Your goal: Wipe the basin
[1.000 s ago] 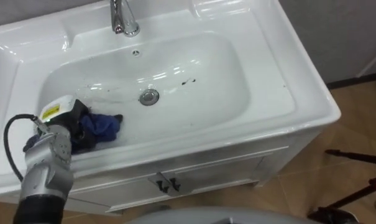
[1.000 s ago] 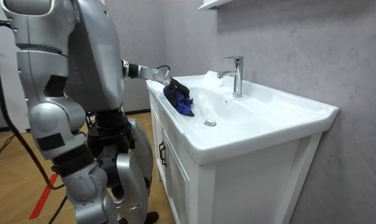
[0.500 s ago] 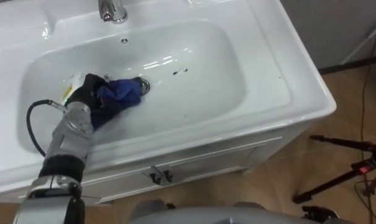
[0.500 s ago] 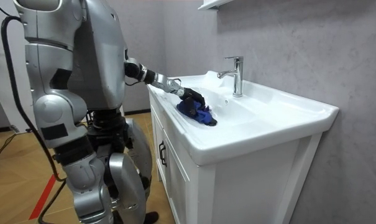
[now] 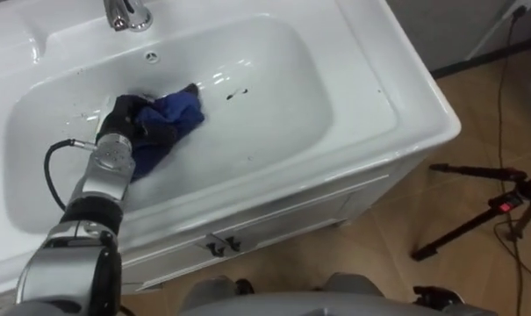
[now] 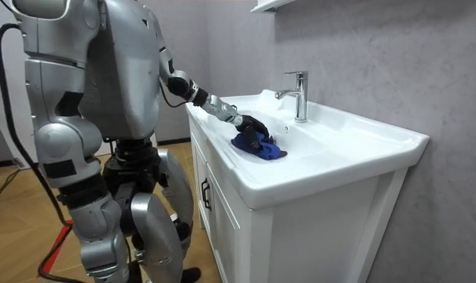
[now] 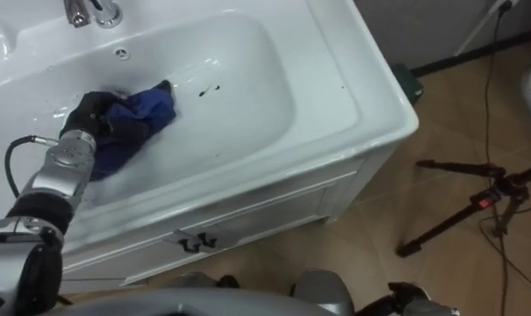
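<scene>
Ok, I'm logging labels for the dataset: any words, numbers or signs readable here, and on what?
None can be read.
The basin, the tap, the cabinet front, the blue cloth and the left robot hand gripping it carry no legible print.

Left hand point(image 5: 129, 121): black, with a silver-grey forearm behind it. Cloth point(image 5: 179, 112), under the hand and just to its right: plain blue. Basin point(image 5: 283, 105): glossy white, with 2 small dark marks point(image 5: 234, 93) right of the cloth. Faucet point(image 5: 125, 12), beyond the hand: chrome. Cabinet point(image 5: 291, 224), below the hand: white with dark handles point(image 5: 218, 247). Floor point(image 5: 379, 263), well to the right: brown wood grain. Tripod point(image 5: 508, 204): black with a red spot.
</scene>
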